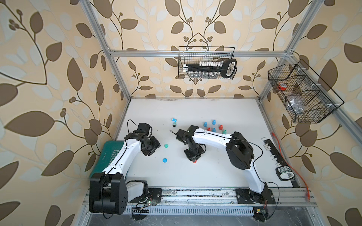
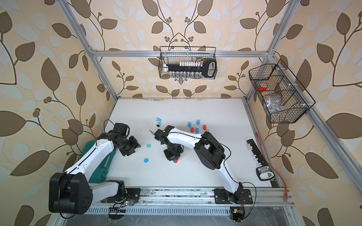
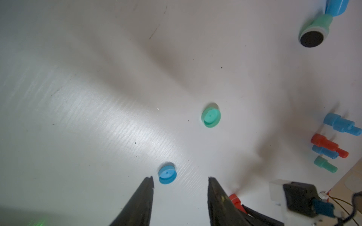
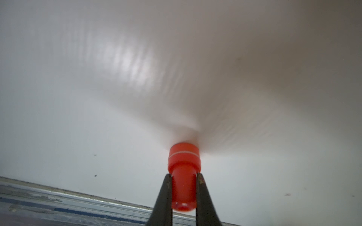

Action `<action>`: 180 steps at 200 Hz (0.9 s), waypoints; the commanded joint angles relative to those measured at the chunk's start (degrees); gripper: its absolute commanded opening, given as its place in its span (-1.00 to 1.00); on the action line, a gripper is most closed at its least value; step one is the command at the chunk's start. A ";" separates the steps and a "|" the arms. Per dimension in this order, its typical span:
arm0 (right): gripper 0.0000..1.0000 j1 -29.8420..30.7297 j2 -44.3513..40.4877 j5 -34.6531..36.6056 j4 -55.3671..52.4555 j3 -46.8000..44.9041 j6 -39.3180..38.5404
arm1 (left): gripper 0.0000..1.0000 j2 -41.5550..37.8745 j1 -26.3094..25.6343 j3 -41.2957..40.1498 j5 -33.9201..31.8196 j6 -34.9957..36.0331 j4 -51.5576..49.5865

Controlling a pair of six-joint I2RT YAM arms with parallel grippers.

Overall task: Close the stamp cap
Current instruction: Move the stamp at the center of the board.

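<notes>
Pinching the red stamp (image 4: 184, 158) by its thin end with the right jaws, shut tight on it, low in the middle of the frame, fat end down toward the white counter (image 4: 78, 117). Lots of bare room around; metal rail (image 4: 58, 197) at lower left. Holding nothing in the left jaws, half open, blue cap (image 3: 167, 173) just past the tips, green cap (image 3: 211, 117) farther up.

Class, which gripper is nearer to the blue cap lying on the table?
Left. The open left gripper has the blue cap just ahead of its fingertips; the right gripper, shut on a red stamp, stands farther off on the cap's other side.
</notes>
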 commanded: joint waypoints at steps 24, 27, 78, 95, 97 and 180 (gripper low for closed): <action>-0.91 -13.78 -0.75 7.74 2.74 -5.22 -4.99 | -0.03 0.39 0.52 1.97 0.43 1.39 -0.56; -0.91 -14.69 -0.86 7.86 2.70 -5.23 -5.29 | -0.03 0.48 0.54 2.05 0.45 1.39 -0.48; -0.83 -23.49 0.09 9.62 0.57 -1.52 -9.85 | -0.03 2.92 0.58 3.90 0.66 1.56 0.39; -0.79 -24.00 0.71 9.70 0.25 -0.27 -10.45 | -0.03 3.83 0.59 4.65 0.85 1.40 0.59; -0.78 -23.96 0.78 9.70 0.21 -0.16 -10.48 | -0.03 3.93 0.59 4.76 0.88 1.40 0.59; -0.15 -24.05 -0.92 10.32 -2.56 4.52 -11.11 | 0.06 7.52 0.56 7.75 1.35 1.92 1.12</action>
